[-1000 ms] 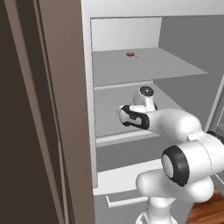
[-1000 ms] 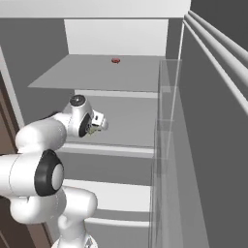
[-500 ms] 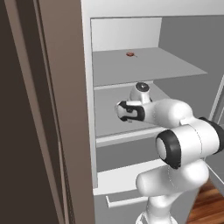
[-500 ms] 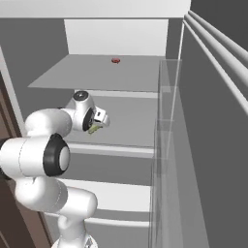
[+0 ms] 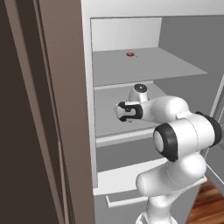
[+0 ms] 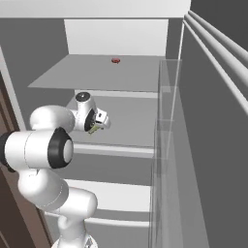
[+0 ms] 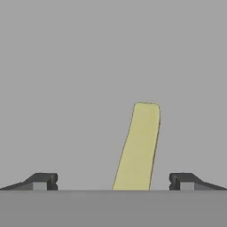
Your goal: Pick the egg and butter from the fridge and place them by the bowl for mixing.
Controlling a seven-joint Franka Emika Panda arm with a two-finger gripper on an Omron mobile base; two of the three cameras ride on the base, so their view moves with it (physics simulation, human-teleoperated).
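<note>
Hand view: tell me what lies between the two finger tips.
The butter lies between them, nearer the right tip, touching neither; the hand is open. Bare grey fridge shelf surrounds it.

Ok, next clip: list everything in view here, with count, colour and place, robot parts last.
fridge: one, white and light grey, door open, grey shelves, drawer with bar handle at the bottom.
small red thing: one, red, flat, on the upper shelf near the back.
butter: one, pale yellow stick, lying on the grey middle shelf between the open fingertips, nearer one of them.
cabinet side: one, dark brown, left of the fridge.
wood floor: reddish brown, lower right.
gripper: one, dark fingertips, open, over the middle shelf.
arm: one, white with dark joints.
</note>
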